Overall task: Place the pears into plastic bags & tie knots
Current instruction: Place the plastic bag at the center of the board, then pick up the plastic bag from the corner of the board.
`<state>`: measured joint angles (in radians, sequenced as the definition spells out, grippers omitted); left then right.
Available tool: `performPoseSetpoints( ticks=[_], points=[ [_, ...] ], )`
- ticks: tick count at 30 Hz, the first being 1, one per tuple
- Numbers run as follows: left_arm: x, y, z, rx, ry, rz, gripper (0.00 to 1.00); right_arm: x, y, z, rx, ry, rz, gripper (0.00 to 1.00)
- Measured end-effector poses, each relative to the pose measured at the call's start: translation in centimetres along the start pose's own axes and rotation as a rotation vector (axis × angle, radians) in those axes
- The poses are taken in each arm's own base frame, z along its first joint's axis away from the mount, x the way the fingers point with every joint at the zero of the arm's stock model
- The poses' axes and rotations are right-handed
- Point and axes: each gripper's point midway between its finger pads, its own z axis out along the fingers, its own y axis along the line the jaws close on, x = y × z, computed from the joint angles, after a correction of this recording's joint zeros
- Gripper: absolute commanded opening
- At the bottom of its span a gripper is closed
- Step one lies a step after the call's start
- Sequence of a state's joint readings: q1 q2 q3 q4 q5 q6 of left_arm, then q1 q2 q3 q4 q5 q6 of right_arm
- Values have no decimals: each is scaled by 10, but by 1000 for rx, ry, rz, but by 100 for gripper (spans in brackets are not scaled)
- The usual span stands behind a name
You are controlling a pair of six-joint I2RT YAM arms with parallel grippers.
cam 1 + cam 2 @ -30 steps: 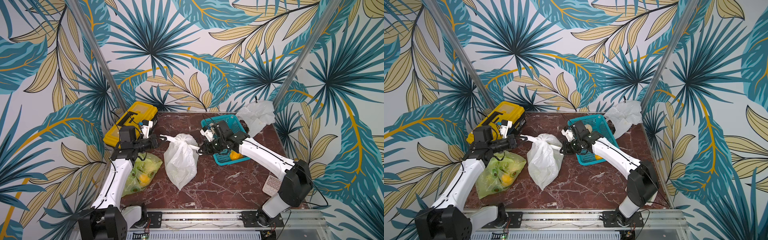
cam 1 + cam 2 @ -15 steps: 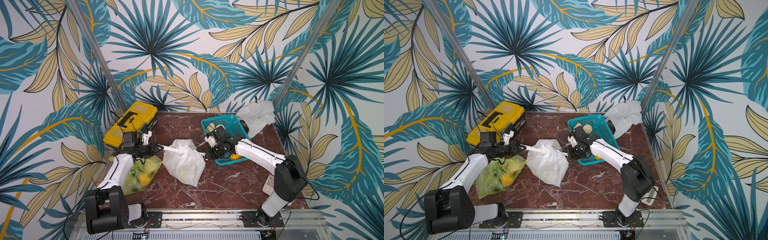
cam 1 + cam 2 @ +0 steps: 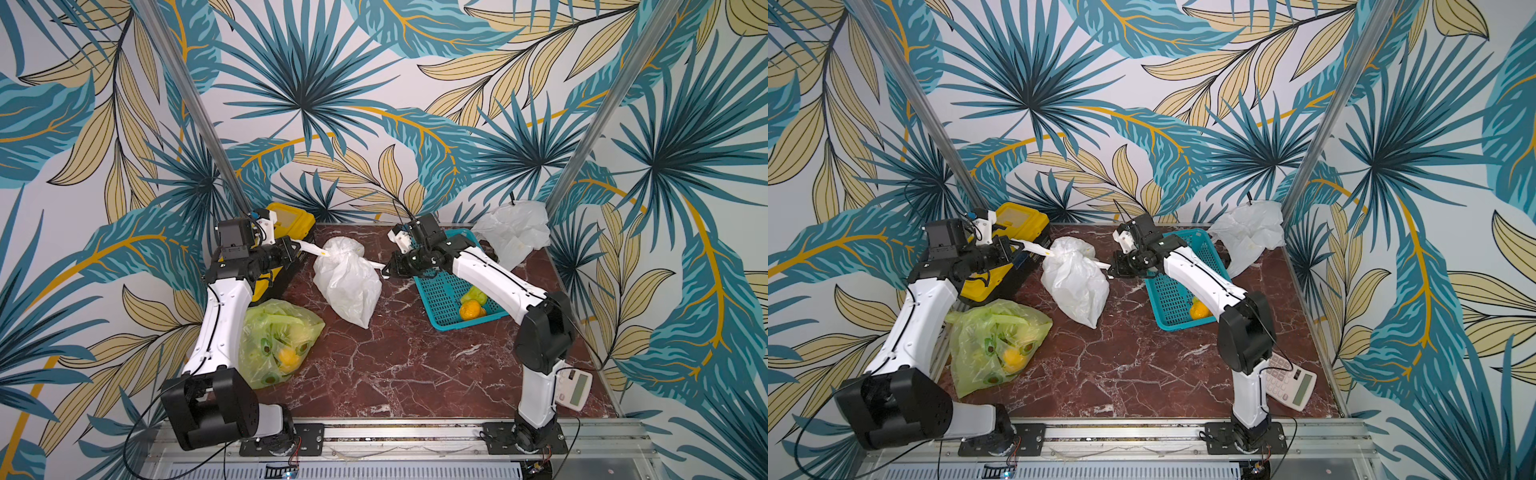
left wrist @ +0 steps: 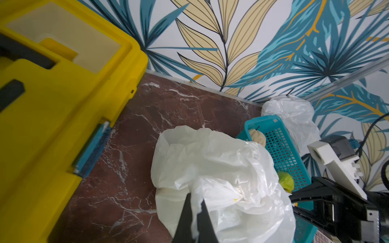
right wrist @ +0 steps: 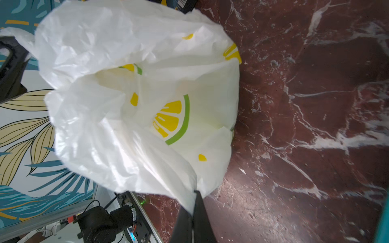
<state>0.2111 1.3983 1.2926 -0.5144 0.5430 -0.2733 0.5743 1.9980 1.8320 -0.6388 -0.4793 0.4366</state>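
Left wrist: left gripper [image 4: 195, 202] is pinching one handle of the lemon-print bag [image 4: 221, 164], closed tight.
Right wrist: right gripper [image 5: 192, 210] is clamping the other handle.
Both top views: lemon-print bag is hanging between the grippers.

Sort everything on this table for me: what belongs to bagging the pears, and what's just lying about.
Job:
- lemon bag
- green bag, fruit inside
- pears in the basket

Lying about:
- white bag
- toolbox
- calculator
- basket, which only holds pears and other produce
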Motion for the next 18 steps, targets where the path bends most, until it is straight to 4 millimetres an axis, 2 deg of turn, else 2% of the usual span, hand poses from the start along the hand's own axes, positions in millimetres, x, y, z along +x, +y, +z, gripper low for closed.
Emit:
performPoseSetpoints(
  ticks=[2,4,6,7,8,10,11,13,15,16,18],
  points=[
    [-1,10,3,-45,-4,-10,48,7,-8,8,20,37,20,48],
    [-2,9,2,-65,-3,-4,64,13,-27,0,78,51,47,64],
    [-7,2,0,-80,-12,26,80,7,-56,-30,171,9,66,69],
    [-8,-4,-2,-92,-20,49,94,-2,-77,-56,234,-37,85,71],
    [-9,-11,-3,-103,-27,72,100,-10,-93,-80,290,-83,101,71],
    [-9,-21,-9,-146,-50,106,99,-33,-145,-155,450,-243,178,73],
    [-9,-26,-12,-162,-60,123,99,-38,-165,-184,520,-304,213,74],
    [-10,-37,-18,-187,-77,162,99,-40,-222,-257,722,-436,322,77],
    [-13,-48,-21,-177,-90,178,99,-33,-260,-301,875,-501,401,82],
    [-15,-52,-21,-165,-95,165,99,-29,-276,-316,940,-520,435,83],
    [-17,-60,-20,-112,-89,125,99,-26,-299,-329,1013,-537,477,85]
  ],
)
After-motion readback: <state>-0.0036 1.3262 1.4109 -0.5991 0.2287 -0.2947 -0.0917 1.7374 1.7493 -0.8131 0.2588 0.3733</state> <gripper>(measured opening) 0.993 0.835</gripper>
